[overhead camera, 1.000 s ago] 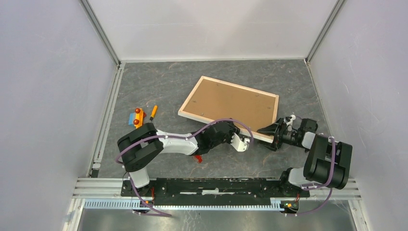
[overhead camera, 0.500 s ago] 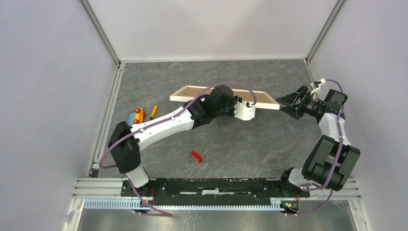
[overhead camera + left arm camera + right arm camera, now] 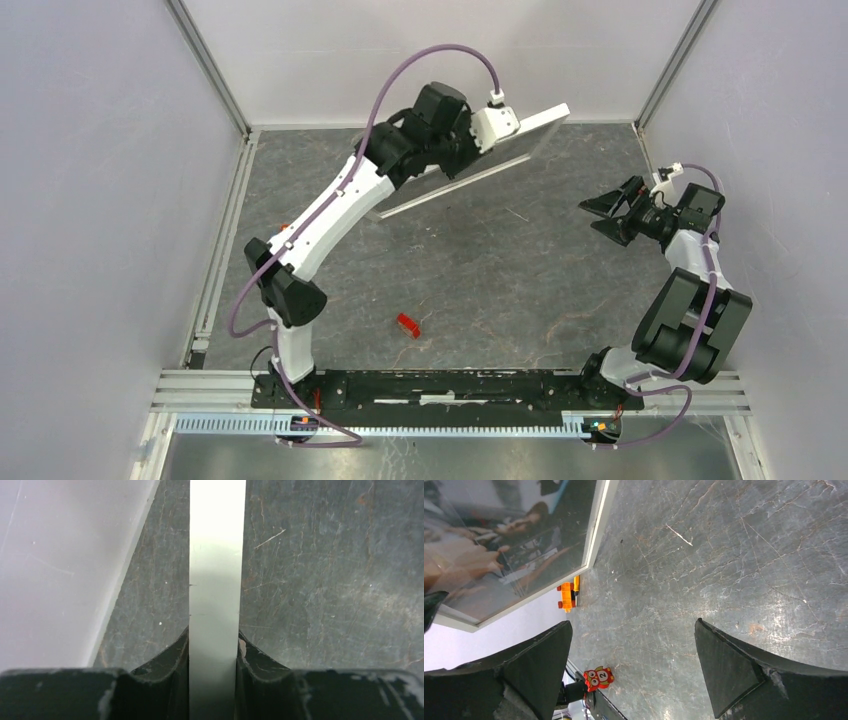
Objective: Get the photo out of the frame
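Note:
My left gripper (image 3: 497, 128) is shut on the frame (image 3: 535, 122) and holds it raised and tilted on edge over the far part of the table. In the left wrist view the frame's pale edge (image 3: 216, 570) runs straight up from between my fingers (image 3: 172, 655). In the right wrist view the frame's white border (image 3: 596, 530) and the photo (image 3: 494, 535) behind it show at the upper left, facing that camera. My right gripper (image 3: 607, 215) is open and empty at the right side, apart from the frame; its fingers (image 3: 724, 665) stand wide apart over bare table.
A small red owl piece (image 3: 407, 325) lies on the table near the front, also in the right wrist view (image 3: 598, 677). An orange toy (image 3: 567, 592) lies at the left, under my left forearm. Grey walls close in the back and sides.
My left arm has lifted the frame from flat on the table up to the far back, tilted on edge. My right gripper has drawn away from the frame's corner to the right.

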Robot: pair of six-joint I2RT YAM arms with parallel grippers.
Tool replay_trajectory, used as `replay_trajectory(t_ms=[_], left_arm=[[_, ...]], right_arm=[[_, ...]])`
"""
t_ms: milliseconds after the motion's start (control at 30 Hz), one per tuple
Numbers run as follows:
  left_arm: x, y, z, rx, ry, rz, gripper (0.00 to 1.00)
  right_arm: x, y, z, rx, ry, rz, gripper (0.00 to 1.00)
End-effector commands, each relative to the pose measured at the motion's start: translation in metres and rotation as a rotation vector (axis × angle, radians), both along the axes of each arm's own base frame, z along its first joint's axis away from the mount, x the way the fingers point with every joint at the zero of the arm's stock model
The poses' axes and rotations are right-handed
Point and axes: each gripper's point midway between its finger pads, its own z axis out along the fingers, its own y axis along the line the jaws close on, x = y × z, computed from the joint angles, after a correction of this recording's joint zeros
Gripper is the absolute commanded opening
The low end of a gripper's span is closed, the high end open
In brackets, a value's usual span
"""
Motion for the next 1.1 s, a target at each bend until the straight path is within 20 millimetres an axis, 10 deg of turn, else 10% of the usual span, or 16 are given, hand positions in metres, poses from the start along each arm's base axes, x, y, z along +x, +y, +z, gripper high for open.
replay_trajectory(t_ms=[0,233,500,900,1067], left_arm=[[-0.014,-0.018,0.042,-0.290,0.203,-0.047,0.02],[-0.016,-0.022,0.034,-0.319,0.280,-0.078,0.02],[0.012,-0.021,0.093,-0.550,0.264,0.029,0.02],[0.086,0.026,0.099,-0.871,0.389,0.389,0.02],[0.087,0.039,0.120,-0.985,0.453,0.379,0.02]], right_arm=[[0.001,-0.004,-0.001,-0.047,-0.027,0.008,0.98],[-0.005,-0.005,-0.006,-0.143,-0.057,0.093,0.98],[-0.013,-0.002,-0.017,-0.139,-0.037,0.085,0.98],[-0.022,0.003,-0.023,-0.162,-0.005,0.101,0.98],[-0.028,0.007,-0.028,-0.169,0.016,0.112,0.98]])
